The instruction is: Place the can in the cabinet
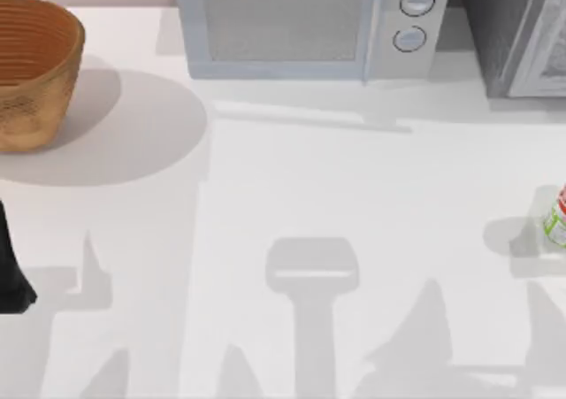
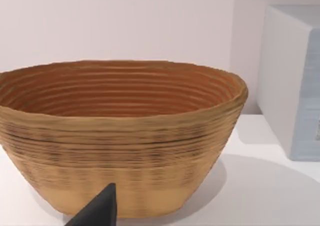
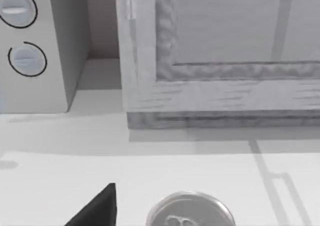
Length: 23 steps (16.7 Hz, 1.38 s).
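The can (image 1: 556, 217), white with red and green markings, stands at the table's right edge, cut off by the top view's border. Its silver lid (image 3: 190, 212) appears in the right wrist view, with a dark part of my right gripper (image 3: 99, 210) just beside it and apart from it. Beyond the can stands the cabinet (image 1: 513, 32) at the back right, dark grey and speckled, its pale framed door panel (image 3: 225, 80) facing the can and closed. My left gripper (image 1: 11, 280) is parked at the table's left edge, facing the basket.
A woven brown basket (image 1: 31, 67) sits at the back left, close in front of the left wrist camera (image 2: 120, 136). A light grey microwave (image 1: 301, 27) with two round knobs (image 3: 27, 59) stands at the back centre, left of the cabinet.
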Each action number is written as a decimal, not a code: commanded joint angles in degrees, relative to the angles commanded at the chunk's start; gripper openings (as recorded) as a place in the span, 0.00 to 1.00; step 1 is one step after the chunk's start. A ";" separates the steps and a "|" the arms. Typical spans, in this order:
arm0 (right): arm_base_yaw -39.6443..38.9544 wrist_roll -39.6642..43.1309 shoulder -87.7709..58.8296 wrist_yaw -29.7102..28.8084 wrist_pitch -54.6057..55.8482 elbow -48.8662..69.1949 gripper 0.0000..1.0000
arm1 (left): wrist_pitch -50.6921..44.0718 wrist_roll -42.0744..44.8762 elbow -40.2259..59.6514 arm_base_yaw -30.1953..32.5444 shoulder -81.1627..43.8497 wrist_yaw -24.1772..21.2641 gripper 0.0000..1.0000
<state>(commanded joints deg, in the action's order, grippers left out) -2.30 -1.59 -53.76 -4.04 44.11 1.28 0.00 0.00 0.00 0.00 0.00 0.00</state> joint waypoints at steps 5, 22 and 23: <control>-1.65 -0.39 -26.02 -1.51 22.18 -0.02 1.00 | 0.00 0.00 0.00 0.00 0.00 0.00 1.00; -3.45 -1.08 -59.17 -3.13 49.25 0.90 1.00 | 0.00 0.00 0.00 0.00 0.00 0.00 1.00; -3.31 -1.03 -59.93 -2.94 48.85 2.12 1.00 | 0.00 0.00 0.00 0.00 0.00 0.00 1.00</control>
<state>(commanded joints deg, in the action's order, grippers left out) -5.61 -2.62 -113.68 -6.98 92.96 3.40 0.00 0.00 0.00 0.00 0.00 0.00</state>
